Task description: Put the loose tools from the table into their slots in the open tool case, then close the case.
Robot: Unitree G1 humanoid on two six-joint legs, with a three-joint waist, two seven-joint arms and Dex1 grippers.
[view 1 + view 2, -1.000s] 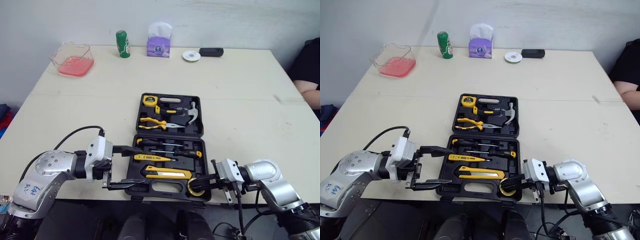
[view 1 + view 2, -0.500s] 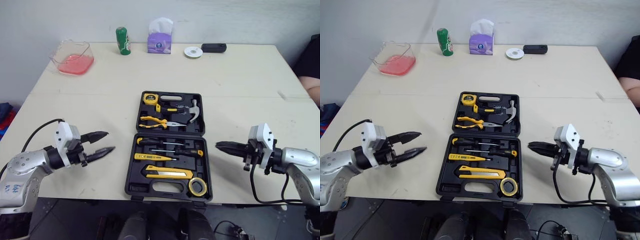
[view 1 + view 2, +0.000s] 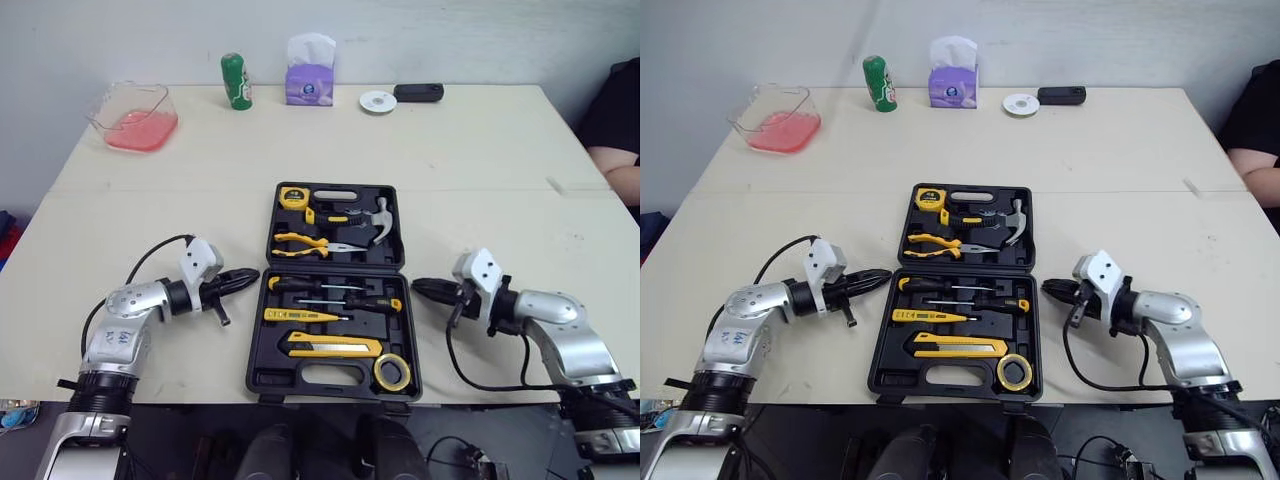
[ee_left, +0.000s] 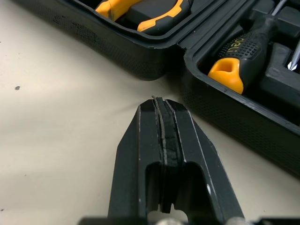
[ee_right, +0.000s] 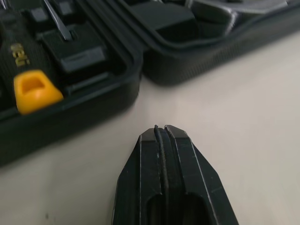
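Open black plastic tool case (image 3: pixel 281 374) at cream worktop's (image 3: pixel 470 170) front edge, middle. Left tool (image 3: pixel 250 275) pinched together, empty, just beside its left wall; right tool (image 3: pixel 420 289) likewise, beside right wall. Bare worktop outward.

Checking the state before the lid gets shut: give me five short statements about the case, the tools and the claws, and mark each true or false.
1. The tool case lies open on the table. True.
2. The left claw and the right claw sit on opposite sides of the case. True.
3. The right claw grips a tool. False: it is shut on nothing, beside the case.
4. The left claw is shut. True.
5. The case's near right corner is empty. False: the yellow tape roll sits there.
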